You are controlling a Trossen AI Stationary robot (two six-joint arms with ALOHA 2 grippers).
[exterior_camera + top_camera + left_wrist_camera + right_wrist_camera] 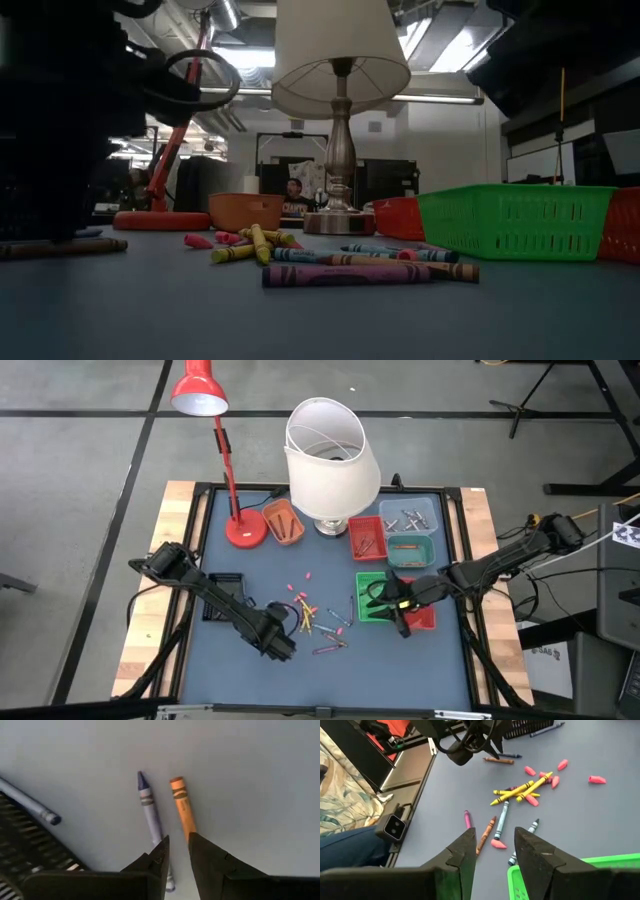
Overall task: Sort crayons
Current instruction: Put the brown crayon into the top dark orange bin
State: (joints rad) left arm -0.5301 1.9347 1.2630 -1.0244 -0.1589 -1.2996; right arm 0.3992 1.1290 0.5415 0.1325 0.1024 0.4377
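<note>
Yellow, pink, blue, purple crayons [318, 615]; green tray [372, 598]; red lamp [215, 430]; white lampshade [330, 455]

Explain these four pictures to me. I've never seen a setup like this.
Two dark robot arms work at a table, sorting crayons. One picture looks straight down, one looks level across the tabletop, and two come from cameras on each arm's wrist. The left claw hangs low over an orange crayon and a purple crayon, partly open, holding nothing. The right claw is open and empty by the green tray. Loose crayons lie mid-table. Behind them stand a white-shaded lamp, a red desk lamp and more small trays.
</note>
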